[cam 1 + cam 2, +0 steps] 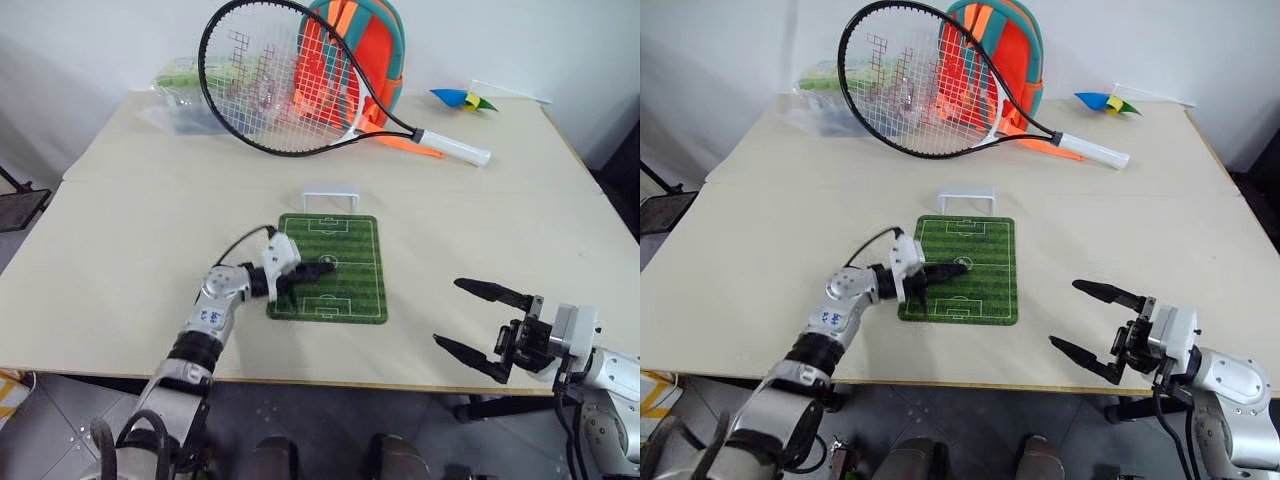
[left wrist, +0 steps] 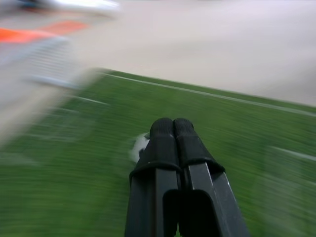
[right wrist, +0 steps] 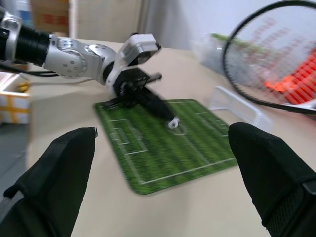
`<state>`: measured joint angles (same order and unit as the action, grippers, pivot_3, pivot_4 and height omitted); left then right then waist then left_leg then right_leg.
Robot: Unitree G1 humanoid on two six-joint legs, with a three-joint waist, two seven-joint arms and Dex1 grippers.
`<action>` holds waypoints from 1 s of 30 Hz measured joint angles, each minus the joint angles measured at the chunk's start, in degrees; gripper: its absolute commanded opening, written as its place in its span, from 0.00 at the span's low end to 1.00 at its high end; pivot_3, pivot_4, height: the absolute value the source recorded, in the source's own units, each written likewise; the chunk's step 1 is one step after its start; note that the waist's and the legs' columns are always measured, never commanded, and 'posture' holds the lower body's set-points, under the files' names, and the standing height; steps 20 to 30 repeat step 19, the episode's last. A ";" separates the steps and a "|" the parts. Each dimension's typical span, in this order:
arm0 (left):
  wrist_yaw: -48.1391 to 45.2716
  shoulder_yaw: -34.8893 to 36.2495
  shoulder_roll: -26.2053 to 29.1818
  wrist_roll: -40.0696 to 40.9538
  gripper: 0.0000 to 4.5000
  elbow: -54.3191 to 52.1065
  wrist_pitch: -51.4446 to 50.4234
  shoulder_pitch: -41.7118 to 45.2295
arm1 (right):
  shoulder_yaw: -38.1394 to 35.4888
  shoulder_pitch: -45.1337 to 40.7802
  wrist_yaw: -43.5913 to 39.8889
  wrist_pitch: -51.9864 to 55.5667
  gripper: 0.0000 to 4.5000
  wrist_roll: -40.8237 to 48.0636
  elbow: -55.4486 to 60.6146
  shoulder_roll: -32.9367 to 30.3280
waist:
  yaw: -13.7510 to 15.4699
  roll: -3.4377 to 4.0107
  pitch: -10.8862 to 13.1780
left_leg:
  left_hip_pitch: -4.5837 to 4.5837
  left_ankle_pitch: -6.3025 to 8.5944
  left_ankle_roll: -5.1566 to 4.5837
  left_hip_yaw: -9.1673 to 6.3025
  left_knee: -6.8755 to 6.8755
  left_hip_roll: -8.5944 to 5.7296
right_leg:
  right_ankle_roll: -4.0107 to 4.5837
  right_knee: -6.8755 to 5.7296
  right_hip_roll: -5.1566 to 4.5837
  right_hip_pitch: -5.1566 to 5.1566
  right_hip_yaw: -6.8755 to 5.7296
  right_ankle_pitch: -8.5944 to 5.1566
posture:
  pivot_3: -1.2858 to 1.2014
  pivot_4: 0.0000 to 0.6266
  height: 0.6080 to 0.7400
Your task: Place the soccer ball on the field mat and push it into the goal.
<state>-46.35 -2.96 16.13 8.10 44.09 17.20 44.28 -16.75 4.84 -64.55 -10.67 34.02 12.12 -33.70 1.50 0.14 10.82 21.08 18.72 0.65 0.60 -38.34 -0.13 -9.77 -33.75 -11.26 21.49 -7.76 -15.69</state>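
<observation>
The green field mat (image 1: pixel 352 290) lies flat on the beige table, with the small white goal (image 1: pixel 330 199) standing just beyond its far end. My left gripper (image 1: pixel 328 267) is shut and reaches in low over the mat's middle. Its fingertips (image 2: pixel 173 129) are right against the tiny white soccer ball (image 2: pixel 139 146), which rests on the mat by the centre circle (image 3: pixel 173 123). My right gripper (image 1: pixel 448 312) hangs open and empty near the table's front edge, to the right of the mat.
At the back of the table a tennis racket (image 1: pixel 290 90) leans on an orange and teal backpack (image 1: pixel 370 45). A clear plastic bag (image 1: pixel 180 95) lies at the back left and a blue and yellow paper toy (image 1: pixel 462 99) at the back right.
</observation>
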 measured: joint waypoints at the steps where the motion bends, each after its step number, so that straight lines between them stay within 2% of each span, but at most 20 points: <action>1: 0.73 0.65 0.07 -0.11 0.00 0.85 1.18 0.93 | -0.08 -0.04 1.28 -0.01 1.00 -0.10 -0.03 0.58 | -0.07 0.00 0.00 | -0.01 0.00 0.00 0.01 0.04 -0.01 | 0.00 0.01 0.00 0.01 0.01 0.00 | 0.52 0.24 1.00; 5: -0.74 2.84 0.96 1.49 0.00 0.25 2.42 0.44 | -1.34 -2.72 8.36 -0.08 1.00 -1.17 -0.96 3.68 | -0.31 0.01 0.00 | 0.00 0.00 -0.01 0.03 0.08 -0.01 | 0.00 0.03 0.00 0.06 0.01 0.00 | 0.52 0.24 1.00; 10: -10.23 8.79 11.82 10.90 0.00 -17.03 -5.79 -15.01 | -2.34 -3.02 12.95 -0.61 1.00 -1.08 -2.66 7.07 | -1.82 0.03 -0.01 | -0.06 0.01 0.00 0.06 0.25 0.07 | 0.03 0.02 0.05 0.14 0.07 -0.02 | 0.52 0.24 1.00; 18: -2.65 18.99 18.51 14.16 0.00 -33.90 -17.21 -31.05 | -1.73 -6.45 10.92 -3.70 1.00 -1.51 -10.69 7.45 | -0.51 0.03 -0.01 | -0.05 0.08 -0.05 0.03 0.02 0.03 | -0.04 -0.02 0.01 0.06 0.15 0.03 | 0.52 0.24 1.00; 30: -1.30 20.21 18.59 14.31 0.00 -35.40 -18.20 -32.15 | -1.70 -6.95 10.48 -4.30 1.00 -1.62 -12.02 7.45 | -0.39 0.03 -0.01 | -0.04 0.08 -0.05 0.03 0.02 0.03 | -0.04 -0.02 0.01 0.06 0.16 0.03 | 0.52 0.24 1.00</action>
